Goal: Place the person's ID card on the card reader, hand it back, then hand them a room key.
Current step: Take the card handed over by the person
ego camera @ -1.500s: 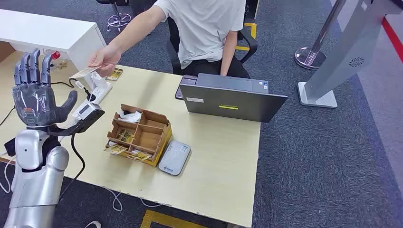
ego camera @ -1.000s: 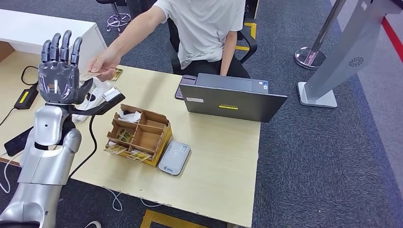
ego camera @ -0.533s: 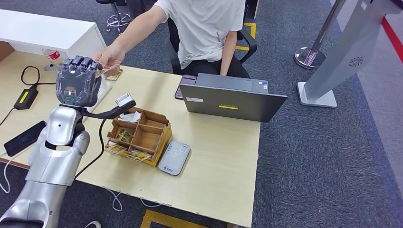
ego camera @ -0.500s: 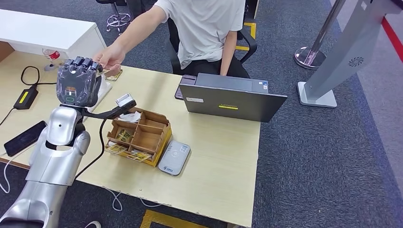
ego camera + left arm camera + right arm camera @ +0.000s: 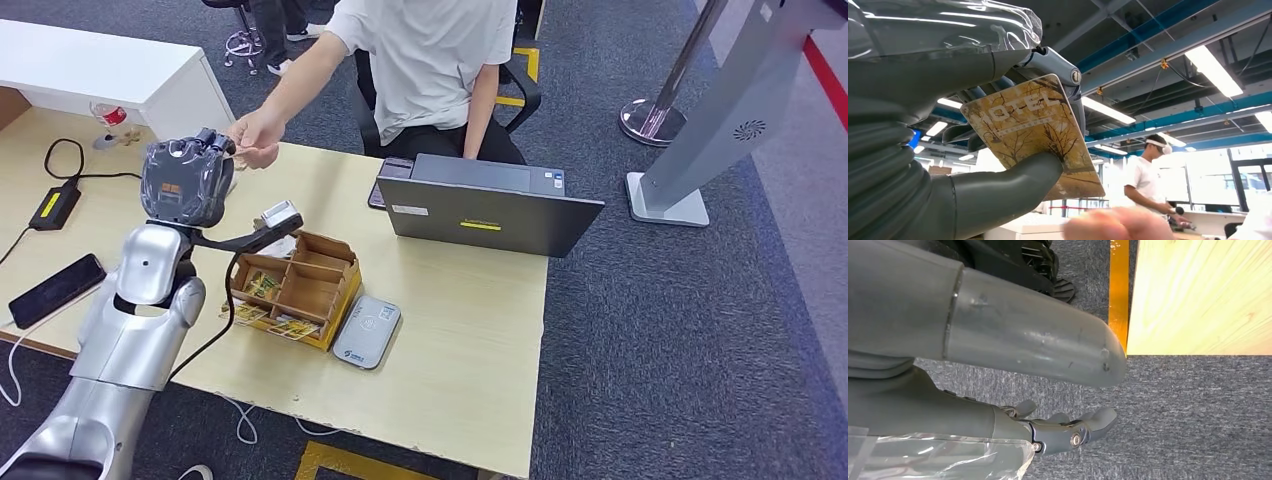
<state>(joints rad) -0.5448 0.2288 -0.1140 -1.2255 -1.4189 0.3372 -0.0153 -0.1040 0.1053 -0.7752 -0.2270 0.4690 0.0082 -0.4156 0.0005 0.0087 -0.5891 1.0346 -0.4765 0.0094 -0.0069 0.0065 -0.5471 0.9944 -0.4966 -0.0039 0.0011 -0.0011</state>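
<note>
Left wrist view: left hand (image 5: 973, 150) pinches the card (image 5: 1035, 132) (marked HOTEL); right hand (image 5: 1068, 432) hangs open-fingered, holding nothing.

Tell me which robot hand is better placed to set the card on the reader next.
Left. The left robot hand already pinches the card above the table, with the card reader nearby. The right robot hand hangs over the floor.
</note>
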